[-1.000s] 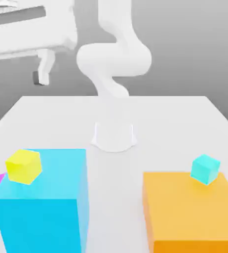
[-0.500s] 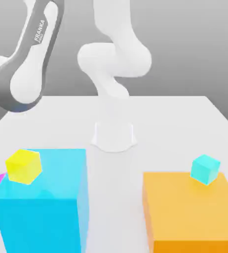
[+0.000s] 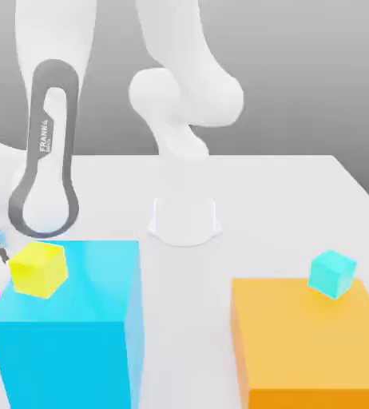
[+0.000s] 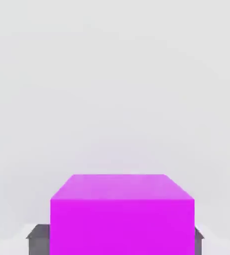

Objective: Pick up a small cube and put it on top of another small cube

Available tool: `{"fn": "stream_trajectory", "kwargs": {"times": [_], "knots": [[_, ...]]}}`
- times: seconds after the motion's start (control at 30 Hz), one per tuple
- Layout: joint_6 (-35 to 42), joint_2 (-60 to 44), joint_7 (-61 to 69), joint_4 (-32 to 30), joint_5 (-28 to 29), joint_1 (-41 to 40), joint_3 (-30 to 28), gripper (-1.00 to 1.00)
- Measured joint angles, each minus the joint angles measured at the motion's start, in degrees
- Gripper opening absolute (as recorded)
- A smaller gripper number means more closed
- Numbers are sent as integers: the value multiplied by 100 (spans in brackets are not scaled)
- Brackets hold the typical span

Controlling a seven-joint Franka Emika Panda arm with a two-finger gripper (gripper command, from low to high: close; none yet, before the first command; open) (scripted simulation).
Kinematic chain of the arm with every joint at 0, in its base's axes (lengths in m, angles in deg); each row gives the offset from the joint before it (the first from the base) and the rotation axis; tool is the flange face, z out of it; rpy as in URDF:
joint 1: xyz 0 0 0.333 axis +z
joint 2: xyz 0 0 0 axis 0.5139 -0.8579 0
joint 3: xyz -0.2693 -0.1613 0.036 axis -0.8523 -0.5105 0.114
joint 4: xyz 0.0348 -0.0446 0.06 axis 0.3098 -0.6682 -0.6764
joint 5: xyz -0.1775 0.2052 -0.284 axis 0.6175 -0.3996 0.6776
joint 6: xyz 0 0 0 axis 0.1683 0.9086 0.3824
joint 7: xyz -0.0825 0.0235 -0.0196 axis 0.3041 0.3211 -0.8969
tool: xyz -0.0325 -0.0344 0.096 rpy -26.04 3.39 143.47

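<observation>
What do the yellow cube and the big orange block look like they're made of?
The yellow cube could be smooth plastic or painted wood: its flat faces are one bright, plain colour, with no grain showing. The orange block looks like matte plastic or painted material, judging by its even colour and crisp edges; the look alone can't settle which.

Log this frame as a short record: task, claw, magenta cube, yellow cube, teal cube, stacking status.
task: put one small cube on another
claw: closed on the magenta cube, a pad against each of two opposite sides
magenta cube: between the pads, beside the blue block
yellow cube: on the blue block
teal cube: on the orange block
stacking status: no cube on another yet
</observation>
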Motion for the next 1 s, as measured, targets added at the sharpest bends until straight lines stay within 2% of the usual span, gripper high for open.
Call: {"fn": "stream_trajectory", "kwargs": {"times": [0.03,0.1,0.23,0.3,0.83,0.97,1.0], "knots": [[-70,-91,72,23,-94,-91,111,-100],[61,94,-86,-28,114,67,-94,-100],[584,866,-803,-231,1066,533,-761,-100],[982,1060,-1060,-73,1446,622,-905,-100],[4902,2721,-3269,2315,2879,2118,-7,-100],[4387,2690,-3384,1935,2755,2266,112,-100],[4196,2617,-3371,1816,2729,2269,106,100]]}}
